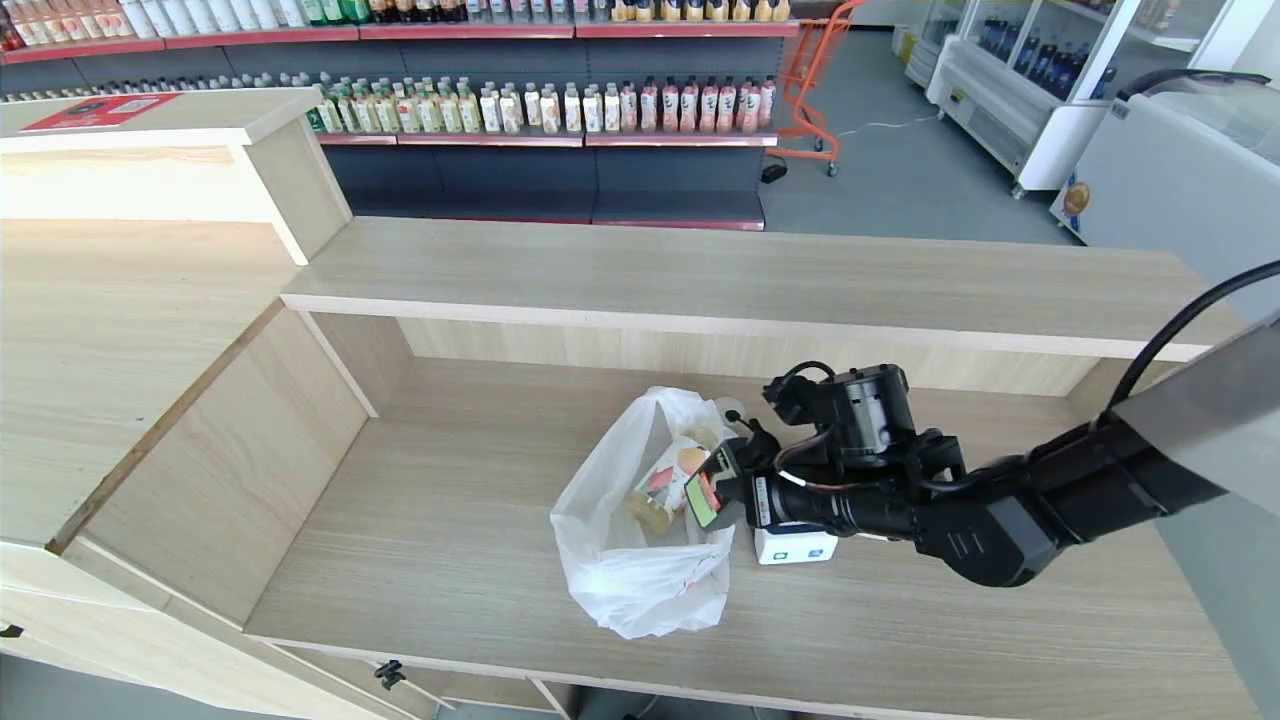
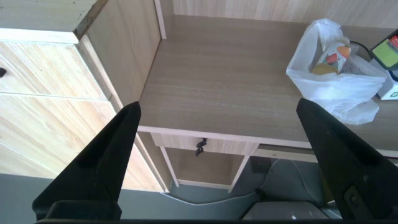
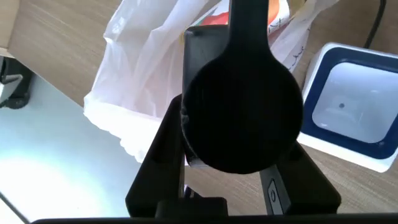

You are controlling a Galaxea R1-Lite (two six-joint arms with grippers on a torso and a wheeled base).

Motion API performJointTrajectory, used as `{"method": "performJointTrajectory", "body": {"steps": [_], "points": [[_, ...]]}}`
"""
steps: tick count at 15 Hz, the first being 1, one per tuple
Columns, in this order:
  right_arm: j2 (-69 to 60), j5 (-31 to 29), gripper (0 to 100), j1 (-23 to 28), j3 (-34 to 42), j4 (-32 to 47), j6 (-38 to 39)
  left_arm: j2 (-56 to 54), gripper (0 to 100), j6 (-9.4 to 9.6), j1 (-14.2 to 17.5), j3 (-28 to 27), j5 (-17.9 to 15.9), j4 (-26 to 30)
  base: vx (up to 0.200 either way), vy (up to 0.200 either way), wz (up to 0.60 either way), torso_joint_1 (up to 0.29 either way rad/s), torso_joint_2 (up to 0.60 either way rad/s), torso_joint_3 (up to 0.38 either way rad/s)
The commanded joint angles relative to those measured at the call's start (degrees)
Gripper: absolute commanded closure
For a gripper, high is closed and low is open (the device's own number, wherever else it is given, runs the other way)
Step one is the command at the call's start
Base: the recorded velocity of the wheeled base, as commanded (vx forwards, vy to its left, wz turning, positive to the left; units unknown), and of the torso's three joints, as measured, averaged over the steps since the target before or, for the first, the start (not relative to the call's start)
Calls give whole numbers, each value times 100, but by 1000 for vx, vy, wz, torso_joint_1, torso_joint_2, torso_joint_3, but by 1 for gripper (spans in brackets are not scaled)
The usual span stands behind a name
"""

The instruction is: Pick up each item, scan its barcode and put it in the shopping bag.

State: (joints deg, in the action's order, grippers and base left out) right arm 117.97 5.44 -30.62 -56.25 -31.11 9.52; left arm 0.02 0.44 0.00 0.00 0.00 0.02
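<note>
A white plastic shopping bag (image 1: 630,565) stands open on the lower counter, with a bottle inside it. My right gripper (image 1: 722,478) is at the bag's right rim, shut on a flat packet with a green and red face (image 1: 703,500), held over the bag's mouth. The bag (image 3: 140,81) lies just beyond that gripper in the right wrist view. A white and blue barcode scanner (image 1: 795,545) sits on the counter under my right wrist. My left gripper (image 2: 219,109) hangs open and empty off the counter's front edge, far from the bag (image 2: 339,87).
A raised wooden ledge (image 1: 740,275) runs behind the lower counter, and a side wall (image 1: 230,460) closes it on the left. A small key sticks out of a drawer (image 2: 200,147) under the front edge. Shelves of bottles and freezers stand in the room behind.
</note>
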Motion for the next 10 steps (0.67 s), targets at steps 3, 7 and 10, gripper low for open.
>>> {"method": "performJointTrajectory", "body": {"steps": [3,7,10], "points": [[824,-298,100,-286,-378,-9,-363,-2,0,0,0,0,0,-2,0,0,0,0,0,0],[1211,-324,100,-383,-106,-809,-847,-2,0,0,0,0,0,-2,0,0,0,0,0,0],[1106,-324,100,-392,404,-914,-1189,-2,0,0,0,0,0,-2,0,0,0,0,0,0]]}}
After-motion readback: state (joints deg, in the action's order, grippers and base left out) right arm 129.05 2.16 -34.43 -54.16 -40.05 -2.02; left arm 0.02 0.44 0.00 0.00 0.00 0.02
